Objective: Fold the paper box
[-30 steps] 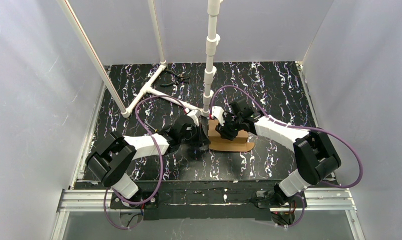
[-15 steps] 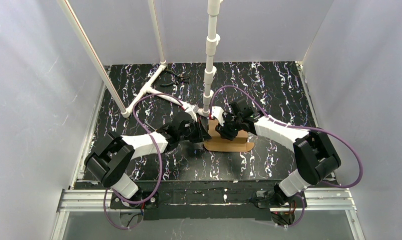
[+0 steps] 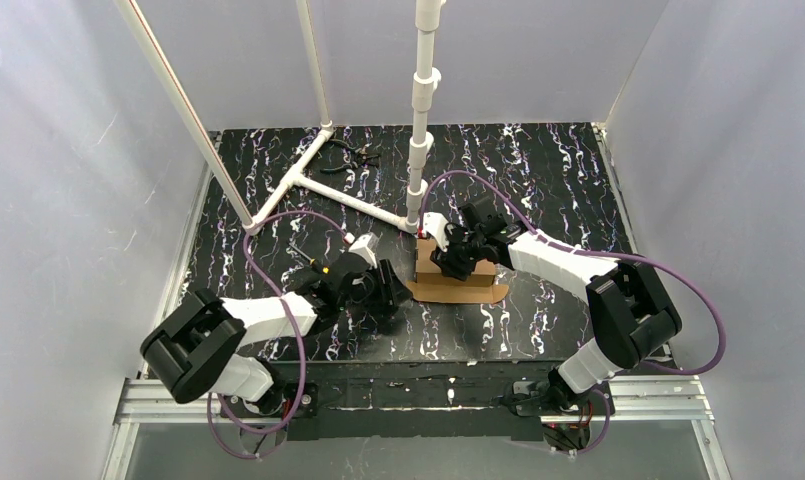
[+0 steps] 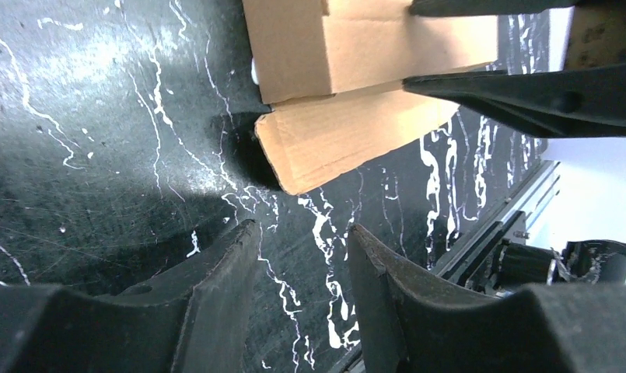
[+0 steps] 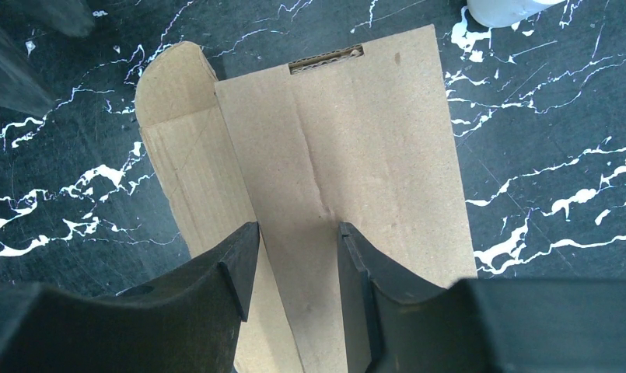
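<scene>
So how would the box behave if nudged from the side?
Probably stiff but light: the box is thin corrugated card, its fluted edge showing. Likely slides readily on the smooth table. One flap sticks out unfolded, so it may hinge rather than move the whole box.

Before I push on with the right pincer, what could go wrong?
1. The flap lies unfolded on the table, and the left pincer is open and off the box; a push may just slide it.
2. The white pipe stands close behind the box; the right pincer could hit it.
</scene>
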`<control>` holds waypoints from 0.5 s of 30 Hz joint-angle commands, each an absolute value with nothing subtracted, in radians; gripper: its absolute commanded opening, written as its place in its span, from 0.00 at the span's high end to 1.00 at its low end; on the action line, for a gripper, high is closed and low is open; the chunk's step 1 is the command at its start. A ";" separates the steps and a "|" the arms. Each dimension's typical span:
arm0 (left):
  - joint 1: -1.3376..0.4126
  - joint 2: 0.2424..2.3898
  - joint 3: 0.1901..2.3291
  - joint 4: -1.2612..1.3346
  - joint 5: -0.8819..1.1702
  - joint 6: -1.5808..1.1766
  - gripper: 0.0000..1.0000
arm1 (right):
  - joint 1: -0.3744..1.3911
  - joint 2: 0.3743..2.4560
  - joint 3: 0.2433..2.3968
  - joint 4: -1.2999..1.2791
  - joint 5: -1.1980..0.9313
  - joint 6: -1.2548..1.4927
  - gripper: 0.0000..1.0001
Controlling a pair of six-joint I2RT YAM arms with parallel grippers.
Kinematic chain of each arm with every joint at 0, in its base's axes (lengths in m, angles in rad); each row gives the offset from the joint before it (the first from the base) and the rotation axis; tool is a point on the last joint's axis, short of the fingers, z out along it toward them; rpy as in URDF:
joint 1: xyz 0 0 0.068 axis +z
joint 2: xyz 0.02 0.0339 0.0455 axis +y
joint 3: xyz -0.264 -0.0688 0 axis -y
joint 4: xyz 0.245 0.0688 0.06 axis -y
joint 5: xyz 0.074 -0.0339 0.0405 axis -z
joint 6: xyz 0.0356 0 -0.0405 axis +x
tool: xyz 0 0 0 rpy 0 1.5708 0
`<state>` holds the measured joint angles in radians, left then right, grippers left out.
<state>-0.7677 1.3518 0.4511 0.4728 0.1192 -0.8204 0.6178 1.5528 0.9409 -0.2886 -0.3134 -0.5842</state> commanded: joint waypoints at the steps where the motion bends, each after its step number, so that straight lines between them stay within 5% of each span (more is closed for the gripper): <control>1: -0.802 1.419 0.470 0.532 0.042 -0.849 0.55 | 0.632 1.639 0.887 -0.446 -0.302 -0.571 0.50; 15: -0.839 1.543 0.541 0.540 -0.040 -0.903 0.71 | 0.631 1.638 0.888 -0.448 -0.304 -0.573 0.50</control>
<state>-0.8268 1.5337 0.5034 0.5316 0.0025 -0.8932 0.6178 1.5528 0.9409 -0.2886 -0.3134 -0.5846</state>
